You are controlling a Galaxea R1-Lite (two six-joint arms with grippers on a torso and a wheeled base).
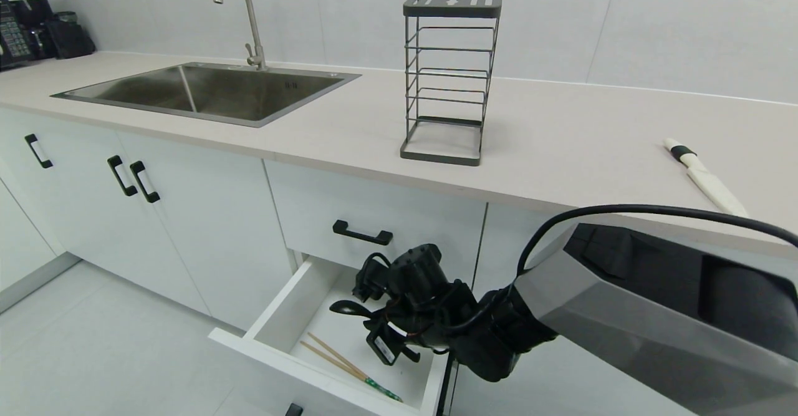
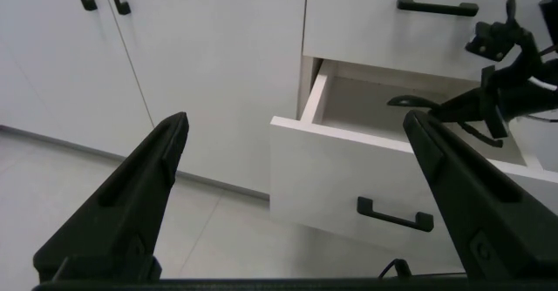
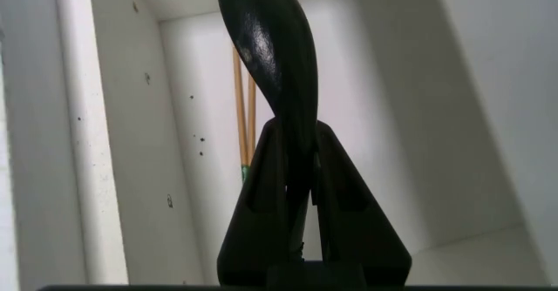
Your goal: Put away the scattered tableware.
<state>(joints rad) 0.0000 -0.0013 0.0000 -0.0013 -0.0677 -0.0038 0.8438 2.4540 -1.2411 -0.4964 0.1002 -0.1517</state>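
A black spoon (image 1: 345,307) (image 3: 266,56) hangs over the open white drawer (image 1: 272,309), held by its handle in my right gripper (image 1: 371,320) (image 3: 292,165), bowl end out past the fingertips. A pair of wooden chopsticks (image 1: 341,362) (image 3: 245,108) lies on the drawer floor below it. My left gripper (image 2: 296,125) is open in front of the cabinets, facing the drawer's front panel (image 2: 366,173) from a distance. From there the spoon (image 2: 408,102) and the right gripper (image 2: 466,108) show above the drawer. A white-sheathed knife (image 1: 704,176) lies on the counter at the right.
A dark wire rack (image 1: 450,73) stands mid-counter. A steel sink (image 1: 206,88) with a faucet (image 1: 240,14) is at the left. A shut drawer with a black handle (image 1: 361,234) sits just above the open one. Cabinet doors line the left.
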